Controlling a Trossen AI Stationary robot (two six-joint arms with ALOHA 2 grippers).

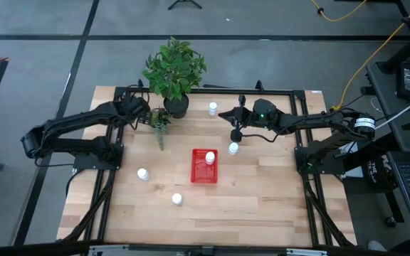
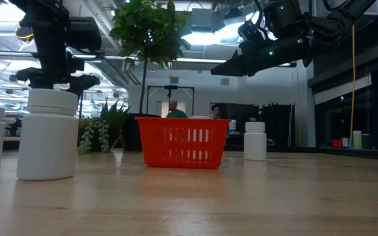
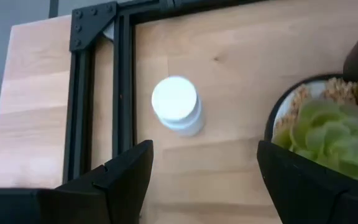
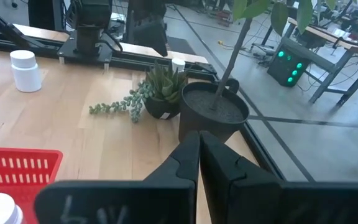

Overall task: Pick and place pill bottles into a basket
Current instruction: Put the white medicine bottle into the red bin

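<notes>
From my remote console, I see the red basket (image 1: pixel 204 166) sitting near the middle of the bench (image 1: pixel 262 206), with one pill bottle (image 1: pixel 210 158) already standing inside it at its far end. Four more white bottles stand loose on the wood: one (image 1: pixel 233 148) just beside the basket's far right corner, one (image 1: pixel 213 108) near the far edge, one (image 1: pixel 143 173) well to the basket's left, and one (image 1: pixel 177 199) toward the near edge.

My right tool (image 1: pixel 234 133) hangs above the bench between the far-edge bottle and the one by the basket, its fingers (image 4: pixel 199 163) pressed together with nothing between them. My left tool (image 1: pixel 148 112) sits over the far left part of the bench, fingers (image 3: pixel 128 176) spread wide apart and empty; its wrist camera looks down on another bottle (image 3: pixel 177 104) standing beside the black frame rail (image 3: pixel 124 74).

Clutter crowds that far left corner. A tall leafy plant in a dark pot (image 1: pixel 176 104) stands at the far edge, and a small succulent (image 1: pixel 161 120) with a trailing stem sits just beside it, close against the left tool. In the low view, two people (image 2: pixel 173 108) are visible in the room beyond the basket.
</notes>
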